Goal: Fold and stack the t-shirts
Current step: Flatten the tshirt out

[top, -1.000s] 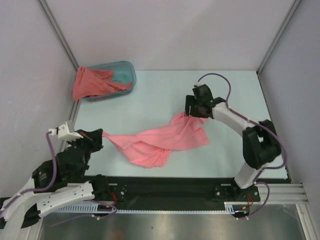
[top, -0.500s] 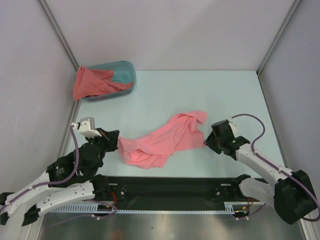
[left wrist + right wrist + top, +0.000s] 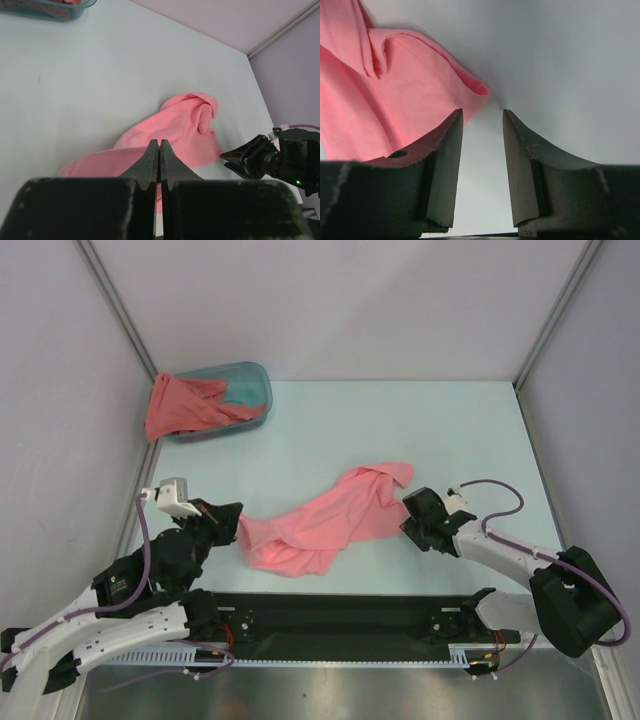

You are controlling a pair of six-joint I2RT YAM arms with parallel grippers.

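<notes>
Two pincers, both at the near half of the surface [image 3: 400, 430].

Left pincer [image 3: 234, 516]: fingers [image 3: 150, 160] pressed flat together, no gap to speak of. Tips sit at the left end of the pink shirt [image 3: 330, 515]; cloth meets them on both sides and looks nipped between them.

Right pincer [image 3: 408, 515]: jaws parted, nothing between them but bare surface. Wrist view puts the folded hem of the pink shirt just left of the gap, the left finger [image 3: 440, 165] lying over the cloth, the right finger clear of it.

Pink shirt: rumpled, unfolded, lying in a slanted band from near left to farther right, between the two pincers. Bunched thickest at the near-left end, a curled flap at the far-right end.

Red shirt [image 3: 180, 405]: far left corner, well apart from the pink one, draped over the left rim of the tub [image 3: 255, 390] and spilling onto the surface.
</notes>
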